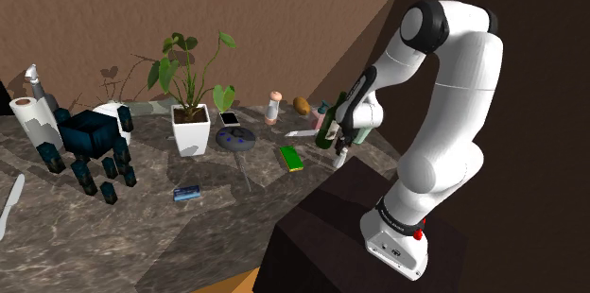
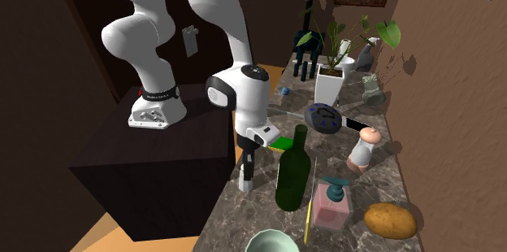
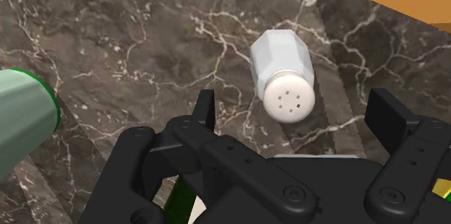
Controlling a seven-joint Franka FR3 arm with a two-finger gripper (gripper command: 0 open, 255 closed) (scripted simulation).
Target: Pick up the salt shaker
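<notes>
Hovering right over the salt shaker (image 3: 283, 78), the end effector (image 3: 296, 108) has its fingers (image 3: 206, 110) spread wide. The shaker lines up with the gap between them, with clear space on both sides, so nothing's being touched or held. The shaker is whitish with faceted sides and a round cap with small holes. It's standing upright on the dark marble worktop (image 3: 130, 42), near the edge.

A green bottle (image 2: 292, 169) stands just beside the end effector, and in the wrist view its shoulder pokes in next to one finger. In the second exterior view the hand points straight down at the worktop's edge, right next to the dark stand (image 2: 146, 161).

Other stuff on the worktop:
- a pink soap dispenser (image 2: 331, 203) by the bottle
- a potato (image 2: 390, 219) near that
- a pale green bowl (image 2: 275, 242) at the second exterior view's bottom edge
- a plant (image 1: 191, 93) in a white pot, well apart from the shaker
- a paper towel roll (image 1: 26, 116) at the shoulder view's far left
</notes>
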